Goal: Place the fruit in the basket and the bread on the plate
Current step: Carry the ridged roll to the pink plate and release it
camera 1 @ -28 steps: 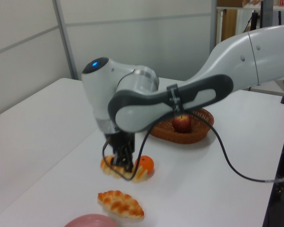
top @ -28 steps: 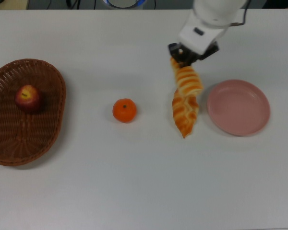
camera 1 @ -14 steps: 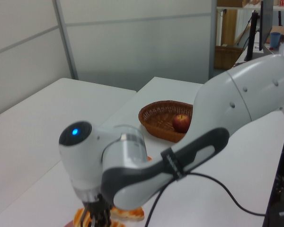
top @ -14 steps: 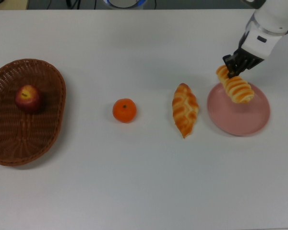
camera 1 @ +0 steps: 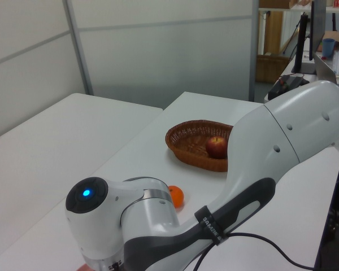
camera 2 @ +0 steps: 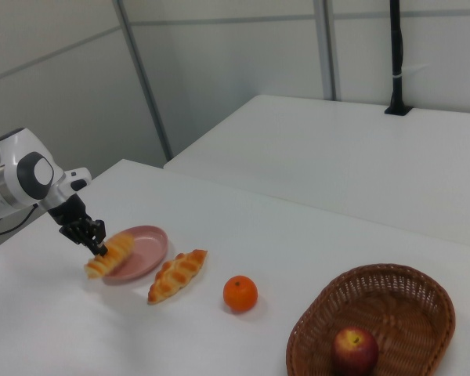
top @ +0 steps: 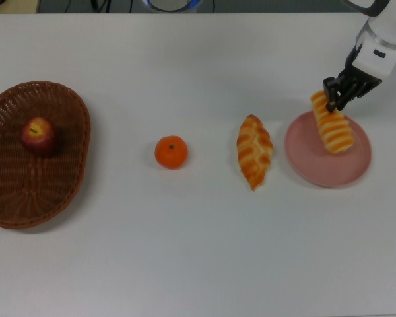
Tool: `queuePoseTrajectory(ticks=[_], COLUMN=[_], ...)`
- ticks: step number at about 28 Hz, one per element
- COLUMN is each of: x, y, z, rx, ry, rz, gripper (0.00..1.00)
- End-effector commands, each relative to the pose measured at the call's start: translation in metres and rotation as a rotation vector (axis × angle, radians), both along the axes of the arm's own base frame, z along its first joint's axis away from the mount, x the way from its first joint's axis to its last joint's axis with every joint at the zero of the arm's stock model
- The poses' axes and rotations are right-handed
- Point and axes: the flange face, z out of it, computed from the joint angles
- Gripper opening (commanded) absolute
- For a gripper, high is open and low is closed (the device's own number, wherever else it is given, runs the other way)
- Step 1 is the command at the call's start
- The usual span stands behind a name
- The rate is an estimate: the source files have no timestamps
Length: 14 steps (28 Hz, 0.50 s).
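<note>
One tool is letting go of the ridged roll near its end over the pink plate. Beyond it on the surface lie the braided pastry and mandarin; farthest off, the basket holds the apple.

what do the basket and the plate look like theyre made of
The basket looks like woven wicker: brown, matte, with an open crisscross weave along its walls. The plate looks like plastic or glazed ceramic, which one is unclear: plain pink, smooth, with a shallow rim and only a soft sheen.
</note>
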Motion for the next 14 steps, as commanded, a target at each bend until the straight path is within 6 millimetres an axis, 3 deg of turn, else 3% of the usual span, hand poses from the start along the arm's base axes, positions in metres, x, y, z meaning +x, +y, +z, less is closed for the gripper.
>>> queuePoseTrajectory(ticks=[1, 7, 8, 14], x=[0.005, 0.025, 0.034, 0.074], y=[-0.004, -0.035, -0.052, -0.13], z=[0.002, 0.026, 0.038, 0.055], rx=[0.007, 0.037, 0.054, 0.054], ry=[-0.025, -0.03, -0.025, -0.012], rz=[-0.022, -0.088, -0.124, -0.25], gripper=[1.0, 1.0, 1.0, 1.0])
